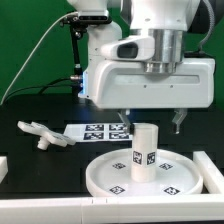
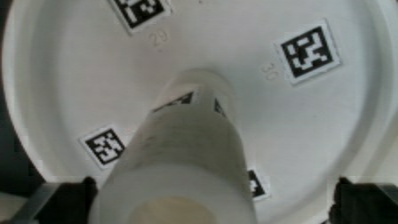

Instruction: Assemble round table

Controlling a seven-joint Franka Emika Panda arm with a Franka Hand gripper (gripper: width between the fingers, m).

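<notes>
My gripper [image 1: 153, 125] hung wide open and empty, jaws flanking the top of the short white plastic cylindrical leg [image 1: 146, 153]. The leg stood upright on the hub of the large white rimmed round disc [image 1: 100, 176]. I judged that any sideways drift could clip the leg and topple it if it sat loose. My wrist pointed straight down.

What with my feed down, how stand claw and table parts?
Claw open over short white plastic cylindrical leg, upright on large white rimmed round disc. Small white branched foot piece lies apart, not obstructing.
</notes>
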